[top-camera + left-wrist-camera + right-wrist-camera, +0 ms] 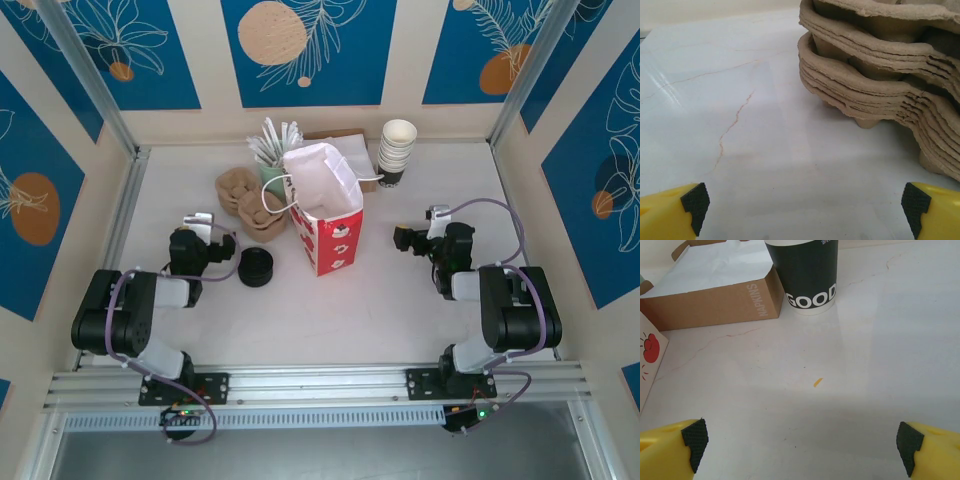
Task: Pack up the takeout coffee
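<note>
The takeout coffee is out of view. A red-and-white paper bag (325, 215) stands open in the middle of the table. My left gripper (205, 232) sits low at the left, open, with bare table between its yellow fingers (670, 212); a stack of brown pulp cup trays (880, 75) lies just ahead to its right. My right gripper (425, 232) is at the right of the bag, also open and empty (802, 445), facing a dark cup marked GOOD (807, 275) at the foot of the cup stack (397, 150).
A low black stack of lids (256, 267) lies between the left gripper and the bag. A brown napkin box (715, 295) sits left of the cup stack. Stirrers in a holder (270, 145) stand at the back. The pulp trays (250, 200) sit left of the bag.
</note>
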### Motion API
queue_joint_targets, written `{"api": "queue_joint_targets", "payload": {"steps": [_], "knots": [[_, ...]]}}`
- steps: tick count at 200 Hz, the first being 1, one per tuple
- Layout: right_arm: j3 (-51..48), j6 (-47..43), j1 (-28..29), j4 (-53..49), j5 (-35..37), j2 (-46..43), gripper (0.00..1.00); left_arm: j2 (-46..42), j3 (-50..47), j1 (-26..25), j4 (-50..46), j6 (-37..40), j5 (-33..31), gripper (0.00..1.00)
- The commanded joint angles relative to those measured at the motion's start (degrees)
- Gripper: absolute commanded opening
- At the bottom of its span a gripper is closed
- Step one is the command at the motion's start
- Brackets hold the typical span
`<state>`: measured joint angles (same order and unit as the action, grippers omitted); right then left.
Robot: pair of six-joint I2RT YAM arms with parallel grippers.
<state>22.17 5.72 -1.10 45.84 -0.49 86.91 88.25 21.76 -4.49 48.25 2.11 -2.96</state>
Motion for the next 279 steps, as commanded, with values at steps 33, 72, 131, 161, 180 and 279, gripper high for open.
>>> {"api": "queue_joint_targets", "payload": {"steps": [33, 72, 131, 161, 180, 279], "knots": [[1.4, -0.6, -0.2, 1.2, -1.0, 0.4, 0.99, -0.2, 1.2, 0.5, -0.4, 0.9, 1.5, 1.00], [1.4, -0.7, -0.2, 1.2, -1.0, 0.4, 0.99, -0.2, 1.2, 0.5, -0.4, 0.9, 1.5, 1.00], [2.2, 0.3, -0.5, -1.6, 0.6, -1.1, 0.99, -1.9, 1.6, 0.4, -2.3, 1.2, 1.5, 1.00], [2.8, 0.4, -0.6, -6.7, 1.0, -5.5, 0.99, -9.3, 2.5, -0.2, -10.1, 1.0, -1.1, 1.00], [4.0, 0.3, -0.7, -12.9, 2.5, -10.0, 0.99, -16.0, 3.8, -0.5, -17.7, -0.1, -3.4, 1.00], [45.6, 24.0, -3.3, -69.3, 6.9, -15.3, 0.93, -36.1, 37.1, -0.8, -78.3, -21.1, -11.4, 1.00]]}}
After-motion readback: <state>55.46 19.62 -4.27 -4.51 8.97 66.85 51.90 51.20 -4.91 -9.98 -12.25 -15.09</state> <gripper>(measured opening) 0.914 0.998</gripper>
